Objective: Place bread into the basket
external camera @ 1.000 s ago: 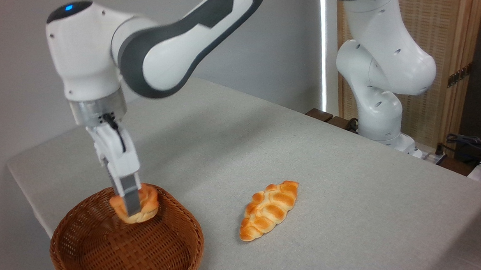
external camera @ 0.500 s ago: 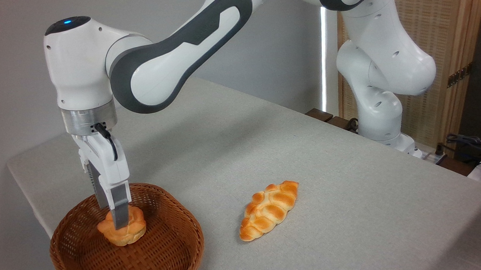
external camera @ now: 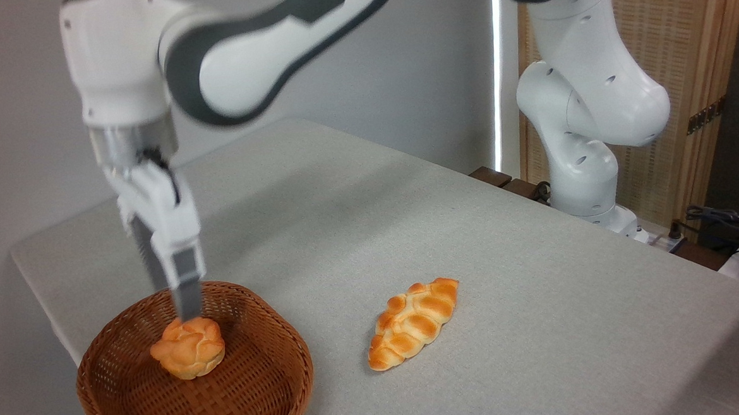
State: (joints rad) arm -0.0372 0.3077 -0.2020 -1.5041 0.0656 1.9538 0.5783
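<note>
The bread (external camera: pixel 188 348), a small round golden bun with a lumpy top, lies inside the basket (external camera: pixel 262 399), a round brown wicker one at the table's near left corner. It rests on the basket floor, towards the back. My gripper (external camera: pixel 174 301) hangs just above the bun and points straight down. Its fingers (external camera: pixel 188 291) are apart and hold nothing. The tip of the front finger is just clear of the bun's top. The arm above is blurred by motion.
A longer braided golden loaf (external camera: pixel 413 322) lies on the grey table right of the basket. The robot's white base (external camera: pixel 586 177) stands at the far right edge. Behind it are a wooden screen (external camera: pixel 684 58) and cables (external camera: pixel 724 220). The basket sits close to the table's left edge.
The gripper lowered the bun from above the rim into the basket and let it go. It has since risen a little, and the bun stays on the basket floor.
</note>
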